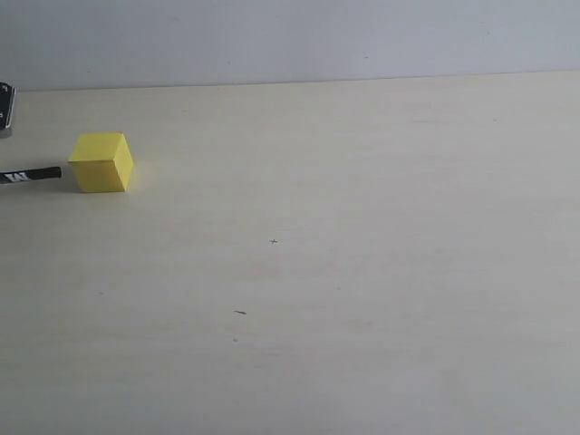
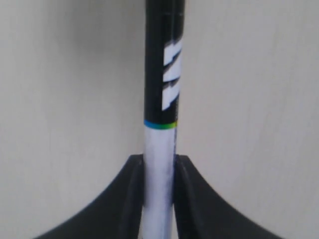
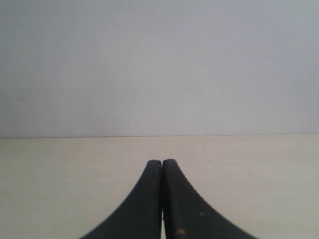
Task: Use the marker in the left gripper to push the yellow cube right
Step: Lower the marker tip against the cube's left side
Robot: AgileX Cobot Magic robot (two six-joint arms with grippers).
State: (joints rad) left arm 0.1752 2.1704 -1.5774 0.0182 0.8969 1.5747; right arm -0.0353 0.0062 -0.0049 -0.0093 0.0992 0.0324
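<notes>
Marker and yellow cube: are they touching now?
Apart. The exterior view shows a thin strip of table between the marker tip and the yellow cube.

Pale table (image 1: 362, 272) with a yellow cube (image 1: 101, 163) on its left side.

The left gripper (image 2: 159, 160) has two matte black fingers (image 2: 117, 201), each narrow at the tip and flaring outward in a smooth concave curve toward its base, with a slightly greyer inner face. The right gripper (image 3: 162, 162) is built alike, with two black fingers (image 3: 139, 204) that have rounded tips and sweeping curved outer edges. One of these shows a faintly toothed line along its curve and a few small pale specks near the base.
</notes>
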